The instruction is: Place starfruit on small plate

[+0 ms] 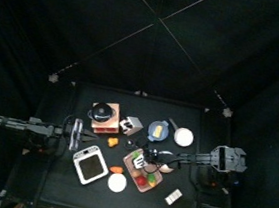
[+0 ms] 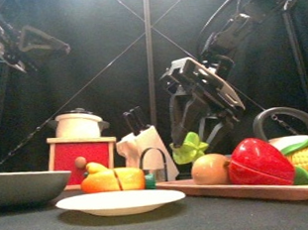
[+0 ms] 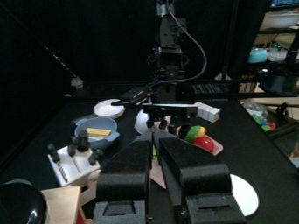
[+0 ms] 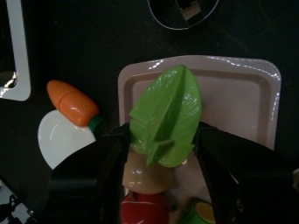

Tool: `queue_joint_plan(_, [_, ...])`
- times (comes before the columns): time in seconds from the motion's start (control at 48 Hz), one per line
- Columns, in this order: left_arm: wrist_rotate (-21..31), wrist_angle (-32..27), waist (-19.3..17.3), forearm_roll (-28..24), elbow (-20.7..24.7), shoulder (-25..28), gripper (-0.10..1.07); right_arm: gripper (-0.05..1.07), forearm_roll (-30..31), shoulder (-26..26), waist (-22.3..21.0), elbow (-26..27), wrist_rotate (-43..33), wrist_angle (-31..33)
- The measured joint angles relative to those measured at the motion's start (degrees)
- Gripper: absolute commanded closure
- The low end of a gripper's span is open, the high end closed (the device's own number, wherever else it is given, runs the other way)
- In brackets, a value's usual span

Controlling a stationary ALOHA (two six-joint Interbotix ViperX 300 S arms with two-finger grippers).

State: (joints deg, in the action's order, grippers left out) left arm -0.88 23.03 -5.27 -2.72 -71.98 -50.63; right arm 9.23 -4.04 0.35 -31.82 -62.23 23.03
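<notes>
My right gripper [image 4: 163, 144] is shut on the starfruit [image 4: 163, 114], a small yellow-green ridged piece, and holds it over the pink tray [image 4: 239, 83]. In the front view the gripper [image 2: 194, 124] hangs with the starfruit [image 2: 192, 149] just behind the tray's food. The small plate [image 4: 52, 144] is round and white and lies beside the tray, with an orange carrot [image 4: 73, 101] lying partly on it. The plate sits at the table's front [image 2: 119, 203] [image 1: 117, 182]. My left gripper [image 3: 156, 166] rests at the table's left, jaws close together and empty.
The pink tray [image 2: 242, 188] holds a red pepper [image 2: 260, 162], an onion [image 2: 211, 169] and corn [image 2: 306, 161]. A white rectangular tray [image 1: 88, 163] lies front left. A red box with a pot [image 2: 79, 142], a knife block [image 2: 145, 147] and a blue bowl [image 1: 162, 132] stand behind.
</notes>
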Motion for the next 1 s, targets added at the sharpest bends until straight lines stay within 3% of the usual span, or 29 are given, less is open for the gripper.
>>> queue_joint_plan(0.146, [0.0, -0.1, 0.0, -0.1, 0.1, 0.0, 0.45, 0.21, -0.1, 0.0, 0.1, 0.4, 0.0, -0.2])
queue_joint_plan(0.479, [0.1, 0.0, -0.7, -0.1, 0.0, 0.0, 0.45, 0.21, 1.1, -0.4, 5.5, 4.1, 0.1, -1.7])
queue_joint_plan(1.0, [0.1, 0.0, -0.7, -0.1, -0.4, -0.1, 0.45, 0.21, 1.1, -10.8, 14.4, 13.4, 0.1, -2.8])
